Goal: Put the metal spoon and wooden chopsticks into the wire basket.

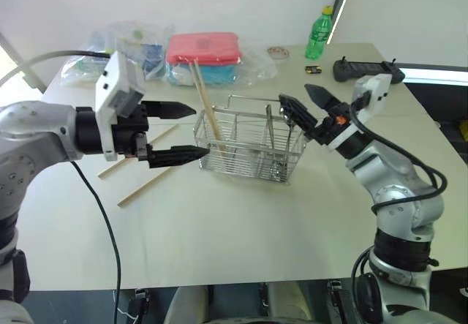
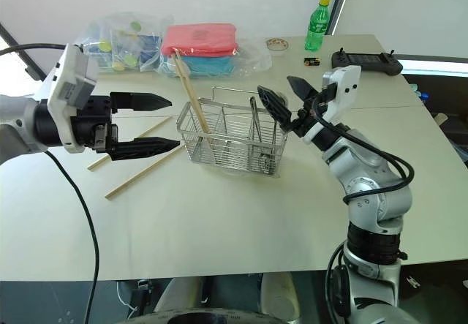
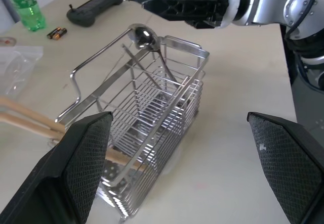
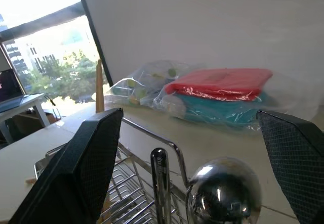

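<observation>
**A:** Where's the spoon [image 3: 144, 38]?

**B:** I see it standing in the right end of the basket [image 1: 248, 147], bowl up, handle running down and leaning a little. My right gripper [image 1: 307, 103] sits just beside and above the bowl, its two fingers spread wide around it and holding nothing.

**A:** And the chopsticks?

**B:** Two chopsticks [image 1: 206, 107] stand in the basket's left end, their long axis tilted, tips rising up and toward the far left. Two more chopsticks [image 1: 146, 183] lie flat on the table [image 1: 241, 229] left of the basket, pointing from near-left to far-right.

**A:** Your left gripper?

**B:** My left gripper [image 1: 179, 131] hovers just left of the basket, above the loose sticks, pointing right. Its fingers are fully apart and empty.

**A:** Anything behind?

**B:** A red and teal stack in clear bags [image 1: 204, 55], a green bottle [image 1: 319, 34] and a black controller [image 1: 365, 69] along the far edge.
</observation>
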Motion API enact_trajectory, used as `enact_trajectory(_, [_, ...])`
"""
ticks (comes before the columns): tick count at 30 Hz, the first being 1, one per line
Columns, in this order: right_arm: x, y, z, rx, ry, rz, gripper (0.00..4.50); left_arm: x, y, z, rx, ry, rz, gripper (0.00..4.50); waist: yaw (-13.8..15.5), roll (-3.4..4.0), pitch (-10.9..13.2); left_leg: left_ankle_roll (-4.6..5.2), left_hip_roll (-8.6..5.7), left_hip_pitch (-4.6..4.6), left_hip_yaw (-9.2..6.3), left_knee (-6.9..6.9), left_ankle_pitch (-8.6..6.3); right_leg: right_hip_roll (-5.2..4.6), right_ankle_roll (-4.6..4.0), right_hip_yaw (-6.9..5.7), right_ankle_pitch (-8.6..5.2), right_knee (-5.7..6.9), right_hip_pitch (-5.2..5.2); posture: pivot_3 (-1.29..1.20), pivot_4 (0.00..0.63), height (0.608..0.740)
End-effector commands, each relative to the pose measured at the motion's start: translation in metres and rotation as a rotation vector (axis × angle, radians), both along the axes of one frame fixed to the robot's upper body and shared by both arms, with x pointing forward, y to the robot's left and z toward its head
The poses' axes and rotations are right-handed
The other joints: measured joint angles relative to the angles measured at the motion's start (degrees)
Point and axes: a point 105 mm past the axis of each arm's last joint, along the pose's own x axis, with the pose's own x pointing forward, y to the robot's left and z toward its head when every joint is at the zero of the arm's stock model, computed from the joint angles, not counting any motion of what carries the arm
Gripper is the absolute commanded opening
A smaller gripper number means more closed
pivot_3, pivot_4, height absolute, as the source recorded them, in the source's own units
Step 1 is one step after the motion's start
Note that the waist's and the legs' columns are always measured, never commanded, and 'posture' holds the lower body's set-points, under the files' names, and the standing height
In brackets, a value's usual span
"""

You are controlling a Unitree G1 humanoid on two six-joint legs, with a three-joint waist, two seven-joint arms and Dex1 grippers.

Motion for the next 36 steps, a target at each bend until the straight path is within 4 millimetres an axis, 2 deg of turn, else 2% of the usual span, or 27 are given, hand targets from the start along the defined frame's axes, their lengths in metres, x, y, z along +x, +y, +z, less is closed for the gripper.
enact_trajectory(1, [-0.015, -0.012, 0.049, -0.117, -0.158, 0.077, 4.46, 0.004, 0.011, 0.007, 0.005, -0.048, 0.044, 4.5, 0.2, 0.05, 0.0, 0.0, -0.01, 0.0, 0.02, 0.01, 0.0, -0.01, 0.0, 0.01, 0.0, -0.02, 0.0, 0.0, 0.15, 0.692])
enact_trajectory(4, [-0.036, -0.018, 0.079, -0.304, -0.202, 0.229, 4.46, 0.015, 0.032, 0.004, 0.025, -0.041, 0.117, 4.5, 0.8, 0.13, 0.1, 0.01, 0.0, 0.0, 0.06, -0.02, 0.0, -0.01, 0.0, 0.0, 0.0, -0.05, -0.01, 0.0, 0.15, 0.692])
enact_trajectory(6, [-0.051, -0.02, 0.086, -0.393, -0.208, 0.319, 4.46, 0.02, 0.045, -0.001, 0.044, -0.03, 0.156, 4.5, 1.0, 0.05, 0.1, 0.04, 0.03, 0.0, 0.04, -0.08, -0.02, 0.01, 0.0, -0.03, -0.01, -0.07, -0.02, 0.0, 0.15, 0.692])
enact_trajectory(8, [-0.067, -0.022, 0.084, -0.534, -0.189, 0.424, 4.46, 0.033, 0.074, -0.016, 0.107, -0.005, 0.243, 4.5, 1.1, -0.01, 0.0, 0.07, 0.08, 0.02, 0.04, -0.18, -0.05, 0.03, 0.0, -0.08, -0.02, -0.15, -0.02, 0.0, 0.15, 0.692])
enact_trajectory(10, [-0.075, -0.025, 0.079, -0.618, -0.157, 0.484, 4.46, 0.043, 0.1, -0.032, 0.176, 0.012, 0.311, 4.5, 1.1, 0.01, 0.1, 0.07, 0.07, 0.0, 0.08, -0.23, -0.05, 0.01, -0.02, -0.07, -0.03, -0.22, -0.02, 0.0, 0.15, 0.692])
enact_trajectory(12, [-0.077, -0.025, 0.075, -0.627, -0.147, 0.509, 4.46, 0.052, 0.115, -0.043, 0.197, 0.031, 0.343, 4.5, 1.1, 0.0, 0.0, 0.06, 0.06, 0.01, 0.16, -0.21, -0.06, -0.04, -0.18, -0.06, -0.12, -0.25, -0.02, 0.0, 0.15, 0.692])
enact_trajectory(15, [-0.078, -0.022, 0.066, -0.622, -0.136, 0.533, 4.46, 0.066, 0.124, -0.058, 0.215, 0.075, 0.35, 4.5, 1.4, -0.05, 0.0, 0.05, 0.06, -0.04, 0.17, -0.09, -0.06, -0.07, -0.2, -0.05, -0.12, -0.25, -0.04, 0.0, 0.15, 0.692])
enact_trajectory(17, [-0.079, -0.02, 0.06, -0.628, -0.136, 0.543, 4.46, 0.074, 0.128, -0.068, 0.249, 0.089, 0.343, 4.5, 1.7, -0.07, 0.0, 0.05, 0.06, -0.14, 0.1, 0.04, -0.06, -0.06, -0.2, -0.07, -0.11, -0.22, -0.05, 0.0, 0.15, 0.692])
enact_trajectory(20, [-0.08, -0.017, 0.055, -0.609, -0.135, 0.548, 4.46, 0.098, 0.129, -0.078, 0.259, 0.109, 0.367, 4.5, 2.2, -0.11, 0.0, 0.04, 0.01, -0.17, 0.11, 0.12, -0.06, -0.09, -0.03, -0.06, 0.01, -0.21, -0.04, 0.0, 0.15, 0.692])
enact_trajectory(22, [-0.079, -0.016, 0.055, -0.595, -0.138, 0.537, 4.46, 0.116, 0.126, -0.084, 0.27, 0.118, 0.387, 4.5, 2.5, -0.16, 0.0, 0.04, -0.02, -0.19, 0.1, 0.17, -0.05, -0.08, 0.19, -0.06, 0.14, -0.18, -0.03, 0.0, 0.15, 0.692])
enact_trajectory(27, [-0.081, -0.016, 0.054, -0.581, -0.147, 0.512, 4.46, 0.147, 0.114, -0.096, 0.346, 0.137, 0.414, 4.5, 2.5, -0.3, 0.1, 0.04, -0.05, -0.23, 0.11, 0.19, -0.04, -0.09, 0.3, -0.06, 0.2, -0.2, -0.02, 0.0, 0.15, 0.692])
enact_trajectory(36, [-0.089, -0.015, 0.054, -0.514, -0.144, 0.446, 4.46, 0.169, 0.089, -0.101, 0.5, 0.157, 0.425, 4.5, 2.3, -0.53, 0.2, 0.05, -0.05, -0.23, 0.1, 0.18, -0.05, -0.09, 0.36, -0.07, 0.22, -0.18, -0.01, 0.0, 0.15, 0.692])
